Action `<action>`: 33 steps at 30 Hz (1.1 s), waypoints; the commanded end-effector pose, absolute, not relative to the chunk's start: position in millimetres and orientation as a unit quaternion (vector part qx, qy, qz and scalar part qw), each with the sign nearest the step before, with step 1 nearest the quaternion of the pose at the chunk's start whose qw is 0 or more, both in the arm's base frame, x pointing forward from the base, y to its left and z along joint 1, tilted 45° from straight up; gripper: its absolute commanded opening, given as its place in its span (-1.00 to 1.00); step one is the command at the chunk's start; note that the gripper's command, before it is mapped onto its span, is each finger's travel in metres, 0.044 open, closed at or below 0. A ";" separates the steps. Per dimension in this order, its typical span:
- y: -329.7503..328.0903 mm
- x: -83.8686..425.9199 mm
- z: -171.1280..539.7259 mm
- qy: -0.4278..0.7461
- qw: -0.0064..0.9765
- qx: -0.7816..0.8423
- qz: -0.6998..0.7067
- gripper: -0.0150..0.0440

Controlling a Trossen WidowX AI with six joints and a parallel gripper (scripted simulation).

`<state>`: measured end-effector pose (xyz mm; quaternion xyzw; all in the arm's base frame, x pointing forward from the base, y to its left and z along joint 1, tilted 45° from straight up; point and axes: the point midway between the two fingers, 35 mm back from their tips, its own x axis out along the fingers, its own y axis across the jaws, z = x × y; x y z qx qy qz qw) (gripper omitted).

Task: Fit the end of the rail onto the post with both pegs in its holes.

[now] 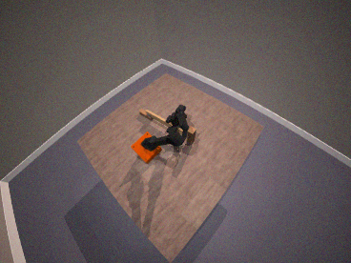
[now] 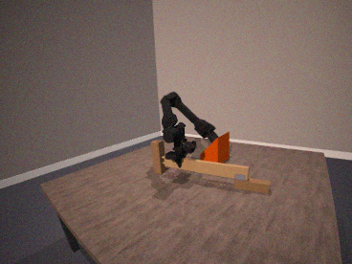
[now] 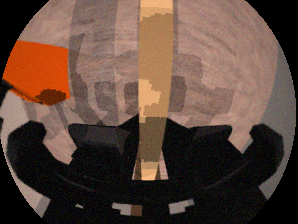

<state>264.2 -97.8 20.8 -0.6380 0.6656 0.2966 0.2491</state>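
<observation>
One camera looks down from high up, far from the desk (image 1: 205,191). Another looks across from the side, closer. The last sits on the claw (image 3: 150,163), looking along the rail (image 3: 154,43), which all three see.

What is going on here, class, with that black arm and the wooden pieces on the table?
A black robot arm has its gripper shut on a long wooden rail, close to the short upright post. The rail's near end is raised off the table and sits by the post; whether the pegs are fully in cannot be seen. The far end lies at the low block. An orange panel stands behind.
</observation>
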 end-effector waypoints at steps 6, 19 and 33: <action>-98.9 266.0 25.0 0.663 0.250 -0.641 0.296 -0.49; -101.8 266.2 27.9 0.663 0.250 -0.641 0.296 -0.49; -104.8 266.4 30.9 0.663 0.250 -0.641 0.296 -0.49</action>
